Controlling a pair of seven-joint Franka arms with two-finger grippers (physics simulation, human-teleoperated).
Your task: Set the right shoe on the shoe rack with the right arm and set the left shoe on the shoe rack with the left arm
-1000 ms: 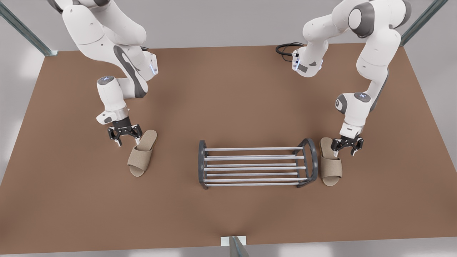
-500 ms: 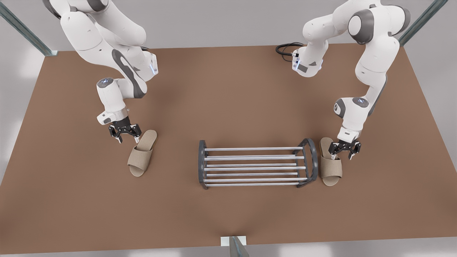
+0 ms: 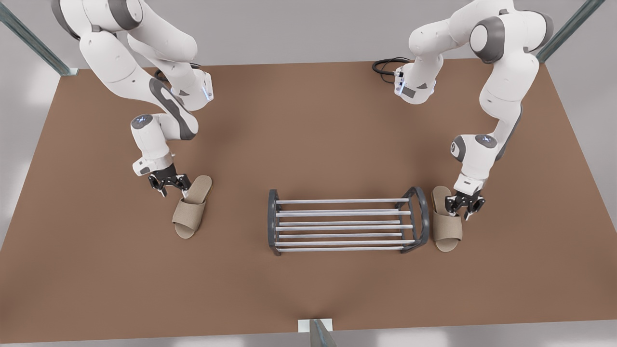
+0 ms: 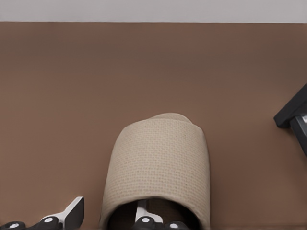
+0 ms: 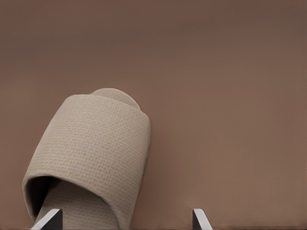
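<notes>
The beige woven-fabric slipper (image 3: pixel 189 213) at 9 o'clock of the rack and its twin slipper (image 3: pixel 446 225) at 3 o'clock carry a fine grid weave. The low metal rack (image 3: pixel 343 224) has 7 silver bars between 2 dark grey arched ends. The flat tabletop (image 3: pixel 308 130) is plain matte brown. The left gripper (image 3: pixel 172 193) and the right gripper (image 3: pixel 459 212) are black with pale tips.

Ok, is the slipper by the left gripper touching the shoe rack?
Apart. The left wrist view shows bare table between the slipper and the dark end frame of the shoe rack. The left gripper sits at its heel.
</notes>
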